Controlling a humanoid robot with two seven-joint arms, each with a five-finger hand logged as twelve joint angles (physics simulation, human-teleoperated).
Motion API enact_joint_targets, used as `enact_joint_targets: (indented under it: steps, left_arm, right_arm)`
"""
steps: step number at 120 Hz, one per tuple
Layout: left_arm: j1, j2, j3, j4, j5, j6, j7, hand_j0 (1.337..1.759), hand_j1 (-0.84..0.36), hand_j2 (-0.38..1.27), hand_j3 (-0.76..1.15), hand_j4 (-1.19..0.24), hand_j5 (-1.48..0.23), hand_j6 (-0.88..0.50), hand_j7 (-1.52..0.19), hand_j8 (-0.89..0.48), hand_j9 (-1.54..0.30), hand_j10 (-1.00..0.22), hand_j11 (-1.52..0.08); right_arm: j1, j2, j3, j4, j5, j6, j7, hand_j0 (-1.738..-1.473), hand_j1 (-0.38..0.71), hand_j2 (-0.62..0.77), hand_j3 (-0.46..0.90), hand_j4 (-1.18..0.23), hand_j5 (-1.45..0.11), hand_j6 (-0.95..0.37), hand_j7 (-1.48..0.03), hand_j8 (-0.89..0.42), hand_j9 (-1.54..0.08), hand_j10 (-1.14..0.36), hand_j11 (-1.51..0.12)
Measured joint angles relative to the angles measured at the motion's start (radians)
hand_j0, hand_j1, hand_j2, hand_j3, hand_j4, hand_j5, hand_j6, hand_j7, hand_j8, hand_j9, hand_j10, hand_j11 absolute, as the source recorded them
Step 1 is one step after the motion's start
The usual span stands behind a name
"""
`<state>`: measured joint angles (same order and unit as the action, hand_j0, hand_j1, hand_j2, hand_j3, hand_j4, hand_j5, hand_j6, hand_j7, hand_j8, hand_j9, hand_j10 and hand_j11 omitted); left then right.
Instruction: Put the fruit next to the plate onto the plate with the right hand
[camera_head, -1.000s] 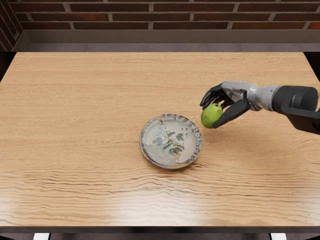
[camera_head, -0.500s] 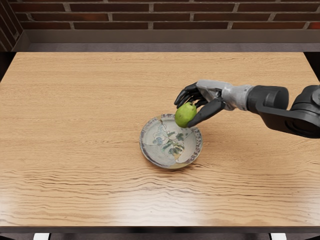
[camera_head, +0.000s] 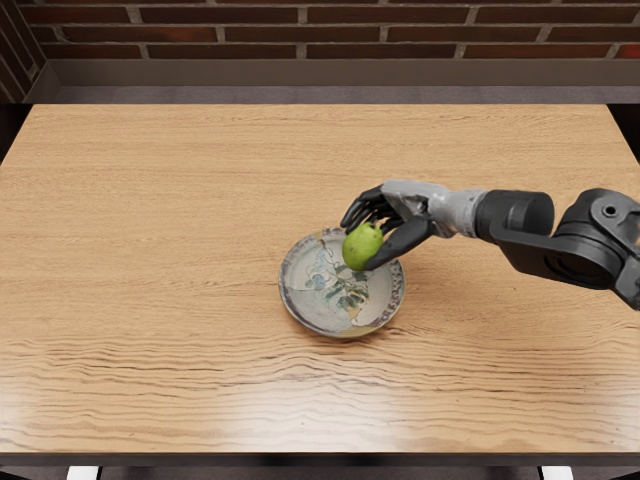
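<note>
the wooden counter (camera_head: 150, 200) fills the head view, and across it from the right edge reaches the right arm (camera_head: 540, 225), which has swung further toward the middle over the last second; 1 second ago its wrist was well out to the right of the dish, now it lies just beyond the dish's far right rim. the patterned plate (camera_head: 285, 280) sits where it did, unmoved, near the centre of the counter. the right hand (camera_head: 390, 215) stays curled around the green fruit (camera_head: 362, 245), dark fingers over the top and the thumb pressed along its right side, so the hold looks firm. the fruit itself has gone from beside the plate to over its upper right part, and it seems lower than half a second ago, though whether it already touches the plate's surface cannot be told from this angle. my reading is that the carry is nearly done and what remains is to settle the fruit down inside the rim and loosen the fingers. the left arm does not show.
</note>
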<state>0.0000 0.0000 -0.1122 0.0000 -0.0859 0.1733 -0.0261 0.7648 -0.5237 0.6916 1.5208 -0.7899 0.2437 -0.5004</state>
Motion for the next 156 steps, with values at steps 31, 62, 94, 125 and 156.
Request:
enact_joint_targets:
  steps: [31, 62, 94, 125, 156]
  left_arm:
    - [0.0, 0.0, 0.0, 0.0, 0.0, 0.0, 0.0, 1.658, 0.35, 0.0, 0.0, 0.0, 0.0, 0.0, 0.0, 0.0, 0.0, 0.0, 0.0]
    - [0.0, 0.0, 0.0, 0.0, 0.0, 0.0, 0.0, 1.658, 0.35, 0.0, 0.0, 0.0, 0.0, 0.0, 0.0, 0.0, 0.0, 0.0, 0.0]
    - [0.0, 0.0, 0.0, 0.0, 0.0, 0.0, 0.0, 1.658, 0.35, 0.0, 0.0, 0.0, 0.0, 0.0, 0.0, 0.0, 0.0, 0.0, 0.0]
    - [0.0, 0.0, 0.0, 0.0, 0.0, 0.0, 0.0, 1.658, 0.35, 0.0, 0.0, 0.0, 0.0, 0.0, 0.0, 0.0, 0.0, 0.0, 0.0]
    - [0.0, 0.0, 0.0, 0.0, 0.0, 0.0, 0.0, 1.658, 0.35, 0.0, 0.0, 0.0, 0.0, 0.0, 0.0, 0.0, 0.0, 0.0, 0.0]
  right_arm:
    - [-0.026, 0.045, -0.022, -0.012, -0.055, -0.026, 0.0, -1.658, 0.27, 0.17, 0.0, -0.58, -0.8, -0.48, -0.78, -0.38, -0.81, -0.53, -0.8]
    - [-0.049, 0.065, -0.03, -0.013, -0.09, -0.037, -0.001, -1.658, 0.26, 0.15, 0.0, -0.57, -0.79, -0.48, -0.76, -0.39, -0.79, -0.53, -0.78]
    - [-0.052, 0.057, -0.029, -0.015, -0.096, -0.039, -0.004, -1.658, 0.01, 0.03, 0.0, -0.32, -0.43, -0.29, -0.42, -0.25, -0.43, -0.31, -0.42]
    - [-0.023, -0.004, -0.012, -0.007, -0.073, -0.032, -0.006, -1.658, -0.25, 0.01, 0.0, -0.08, -0.13, -0.08, -0.12, -0.06, -0.14, -0.22, -0.42]
    - [0.0, -0.099, 0.001, 0.014, -0.025, -0.024, -0.007, -1.658, -0.32, 0.0, 0.0, -0.02, -0.04, -0.03, -0.03, -0.02, -0.04, -0.06, -0.12]
